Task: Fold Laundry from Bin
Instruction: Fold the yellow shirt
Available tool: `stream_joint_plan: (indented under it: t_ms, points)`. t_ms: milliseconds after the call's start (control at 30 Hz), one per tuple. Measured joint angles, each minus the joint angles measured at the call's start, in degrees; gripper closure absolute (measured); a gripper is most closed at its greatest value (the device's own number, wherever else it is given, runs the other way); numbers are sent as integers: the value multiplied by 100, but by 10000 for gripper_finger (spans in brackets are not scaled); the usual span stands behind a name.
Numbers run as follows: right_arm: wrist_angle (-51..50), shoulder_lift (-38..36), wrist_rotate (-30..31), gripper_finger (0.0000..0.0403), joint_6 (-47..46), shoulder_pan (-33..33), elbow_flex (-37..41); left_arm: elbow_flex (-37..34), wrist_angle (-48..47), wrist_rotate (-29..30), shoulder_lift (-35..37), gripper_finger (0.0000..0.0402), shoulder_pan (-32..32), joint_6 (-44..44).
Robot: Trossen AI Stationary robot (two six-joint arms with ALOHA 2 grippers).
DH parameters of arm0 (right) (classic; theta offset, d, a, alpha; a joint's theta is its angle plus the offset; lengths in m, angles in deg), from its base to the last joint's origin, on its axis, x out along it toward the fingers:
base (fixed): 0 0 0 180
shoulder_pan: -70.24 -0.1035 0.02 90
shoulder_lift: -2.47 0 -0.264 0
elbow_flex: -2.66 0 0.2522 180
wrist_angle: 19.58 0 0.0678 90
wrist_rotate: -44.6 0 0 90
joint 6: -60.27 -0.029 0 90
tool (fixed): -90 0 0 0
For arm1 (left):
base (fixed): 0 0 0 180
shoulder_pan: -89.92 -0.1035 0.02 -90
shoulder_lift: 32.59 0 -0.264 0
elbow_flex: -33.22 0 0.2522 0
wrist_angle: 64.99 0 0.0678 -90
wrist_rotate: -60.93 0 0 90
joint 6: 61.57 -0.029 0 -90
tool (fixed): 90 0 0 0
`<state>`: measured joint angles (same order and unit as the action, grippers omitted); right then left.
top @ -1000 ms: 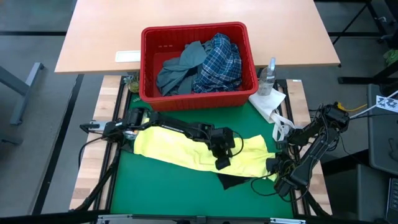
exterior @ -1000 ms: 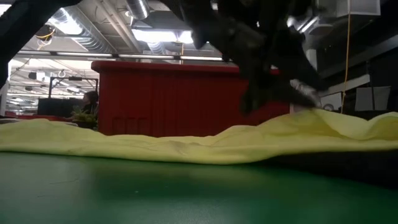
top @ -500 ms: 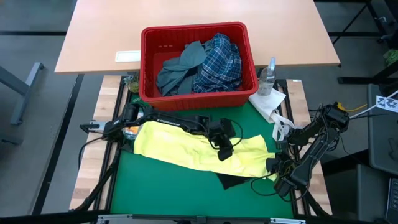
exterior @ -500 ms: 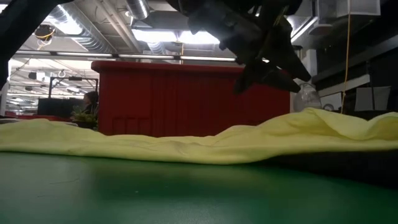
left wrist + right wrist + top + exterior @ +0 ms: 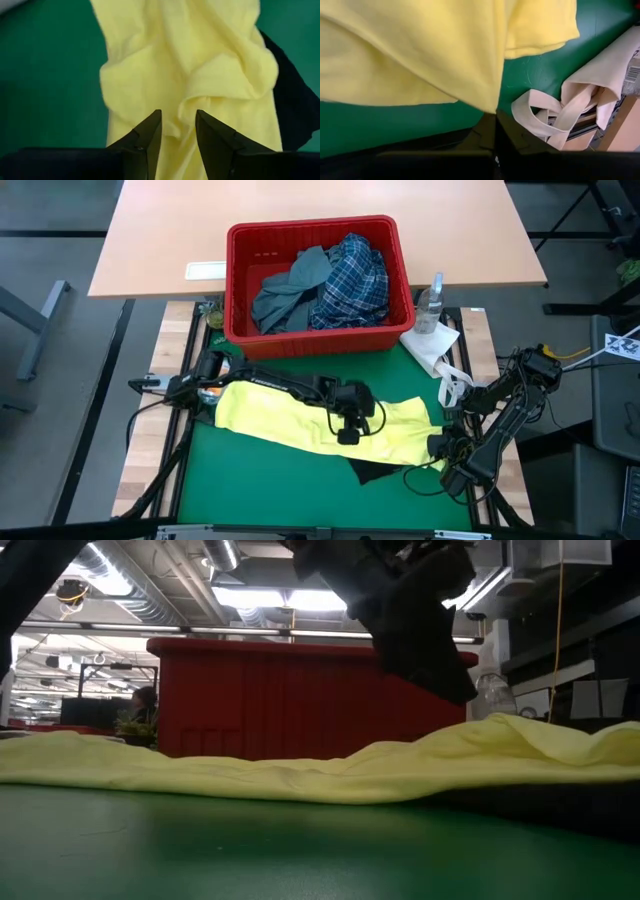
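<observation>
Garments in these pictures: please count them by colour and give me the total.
Yellow garment, spread on the green mat: 1
Dark navy garment, under the yellow one's edge: 1
Grey-blue garment, in the red bin: 1
Blue-white plaid shirt, in the bin: 1
Total: 4

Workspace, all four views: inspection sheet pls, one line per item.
Surface: green mat, bare toward the front.
Job's things: yellow garment spread across the mat; dark garment partly under its right end; plaid shirt and grey-blue garment in the red bin.
Clutter: clear bottle, white cloth tote bag with beige strap at the mat's right edge.
Grippers: left gripper open, above the yellow garment, holding nothing; right gripper shut on a hanging edge of the yellow garment.
Cables: bundle along the right arm.
Surroundings: wooden table behind the bin; a person far off in the low view.
</observation>
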<state>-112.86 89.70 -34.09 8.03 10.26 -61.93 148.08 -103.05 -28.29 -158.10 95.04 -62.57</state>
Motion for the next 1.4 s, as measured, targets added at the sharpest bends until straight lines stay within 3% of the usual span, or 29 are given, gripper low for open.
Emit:
stream_joint_plan:
  t_ms: [467, 967, 1200, 1400]
  points:
    - [61, 0, 0, 400, 2, 0, -2, -13, 369, 472, -256, 289, 142, -627]
    - [72, 0, 0, 400, 2, 0, -2, -2, 603, 492, -491, 293, 142, -726]
    - [-71, 0, -354, 400, -264, 0, -2, -2, 614, 2093, -492, 392, 153, -702]
    - [-200, 0, -593, 400, -577, 0, -2, -2, 545, 2524, -490, 400, 166, -734]
